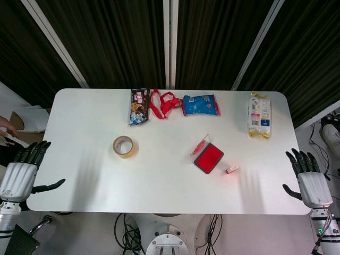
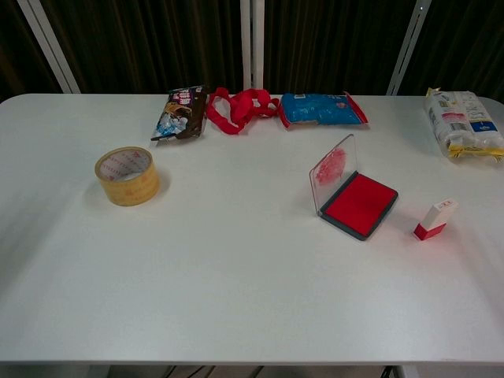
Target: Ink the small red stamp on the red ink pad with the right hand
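Right hand (image 1: 312, 183) empty, fingers apart, off the bench (image 2: 236, 276) edge.
Reach for the small red stamp (image 2: 435, 219) beside the open red ink pad (image 2: 361, 204); pinch its upper body.

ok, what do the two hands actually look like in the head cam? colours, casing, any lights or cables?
Both match: the left hand and the right hand have black fingers and thumbs on a pale silver-grey, boxy palm casing. Below each, a light grey cylindrical wrist section. A small green light glows on the right wrist, with a thin cable beside it. No sleeves or readable markings. The chest view shows neither hand.
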Controlling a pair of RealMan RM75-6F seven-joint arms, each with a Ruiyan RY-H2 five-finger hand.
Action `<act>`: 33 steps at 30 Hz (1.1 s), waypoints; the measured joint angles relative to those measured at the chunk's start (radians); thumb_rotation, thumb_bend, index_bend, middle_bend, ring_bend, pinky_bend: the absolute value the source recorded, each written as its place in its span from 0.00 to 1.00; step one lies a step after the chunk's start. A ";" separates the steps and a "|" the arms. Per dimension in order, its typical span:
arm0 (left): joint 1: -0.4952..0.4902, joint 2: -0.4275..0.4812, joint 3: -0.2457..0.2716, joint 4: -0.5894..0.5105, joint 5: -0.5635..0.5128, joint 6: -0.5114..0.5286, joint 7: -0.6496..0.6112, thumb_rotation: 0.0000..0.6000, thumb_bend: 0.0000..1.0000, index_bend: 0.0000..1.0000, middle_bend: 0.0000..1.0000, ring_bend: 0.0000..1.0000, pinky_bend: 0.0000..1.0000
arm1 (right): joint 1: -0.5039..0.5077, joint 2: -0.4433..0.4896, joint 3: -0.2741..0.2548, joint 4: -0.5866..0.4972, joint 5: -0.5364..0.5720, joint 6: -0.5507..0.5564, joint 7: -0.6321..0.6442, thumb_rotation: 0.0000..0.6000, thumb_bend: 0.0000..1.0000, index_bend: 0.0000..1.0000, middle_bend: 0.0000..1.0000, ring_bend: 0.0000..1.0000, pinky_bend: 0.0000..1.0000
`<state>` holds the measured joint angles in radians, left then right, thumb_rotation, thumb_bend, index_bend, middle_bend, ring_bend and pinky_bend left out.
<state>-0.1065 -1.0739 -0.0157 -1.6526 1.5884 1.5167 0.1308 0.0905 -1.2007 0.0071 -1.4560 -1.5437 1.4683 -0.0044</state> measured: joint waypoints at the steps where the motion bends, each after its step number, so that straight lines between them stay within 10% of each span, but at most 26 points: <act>1: 0.000 0.002 -0.001 -0.001 0.000 0.001 -0.004 0.27 0.00 0.04 0.08 0.09 0.19 | 0.000 0.000 0.002 0.000 0.001 0.000 -0.001 1.00 0.08 0.00 0.00 0.00 0.00; 29: -0.003 -0.030 -0.006 0.066 0.014 0.015 -0.074 0.48 0.00 0.04 0.08 0.09 0.19 | 0.054 0.011 0.020 -0.031 -0.015 -0.064 -0.079 1.00 0.10 0.00 0.00 0.02 0.02; 33: -0.004 -0.034 -0.006 0.077 0.013 0.014 -0.087 0.48 0.00 0.04 0.08 0.09 0.19 | 0.081 0.015 0.028 -0.052 -0.021 -0.088 -0.125 1.00 0.11 0.00 0.14 0.43 0.64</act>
<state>-0.1101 -1.1079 -0.0215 -1.5758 1.6016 1.5308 0.0443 0.1717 -1.1860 0.0352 -1.5076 -1.5648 1.3799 -0.1297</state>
